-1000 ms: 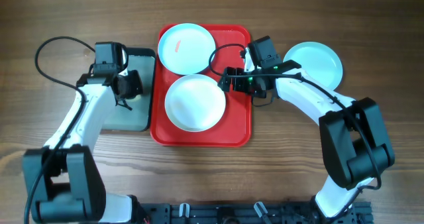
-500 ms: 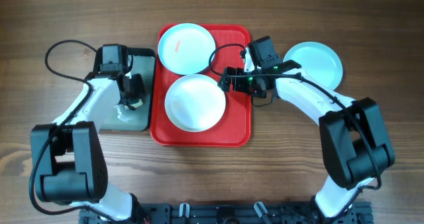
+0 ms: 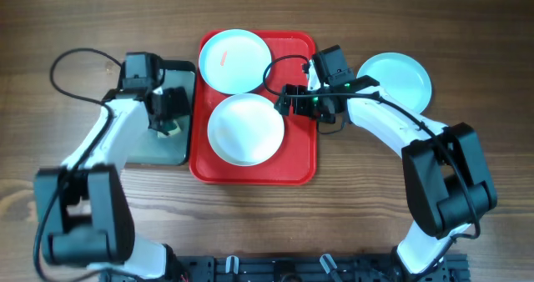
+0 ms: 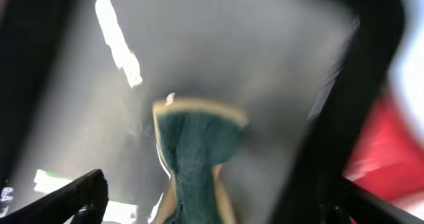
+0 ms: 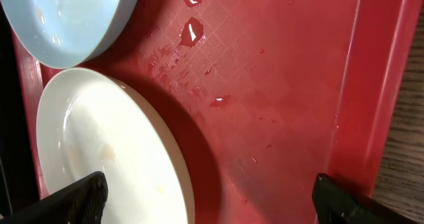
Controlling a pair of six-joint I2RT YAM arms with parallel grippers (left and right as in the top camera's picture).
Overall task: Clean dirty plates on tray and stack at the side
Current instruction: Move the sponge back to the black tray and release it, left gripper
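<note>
On the wooden desk (image 3: 250, 224), the red tray (image 3: 297, 161) lay between the two arms. Its nearer stretch was bare, and the right wrist view showed shiny drops on its surface. Just beyond that stretch, the white plate (image 3: 245, 129) sat flat on the middle of the tray.

To the plate's left, off the tray, a dark metal pan (image 3: 171, 151) stood just beside the tray's rim. The left hand (image 3: 169, 115) hung over the pan with its fingers spread wide. A green sponge (image 4: 195, 151) lay on the pan's floor between them, apparently clear of both fingers, though that wrist view was blurred.

By the white plate's right edge, the right hand (image 3: 286, 101) hovered over the tray. Its fingers were spread apart too, pinching nothing.

Farther back, a pale turquoise plate (image 3: 234, 59) with a small reddish smear filled the tray's far left corner, just beside the white plate. A second turquoise plate (image 3: 395, 78) lay on the desk to the right of the tray, partly behind the right arm.
</note>
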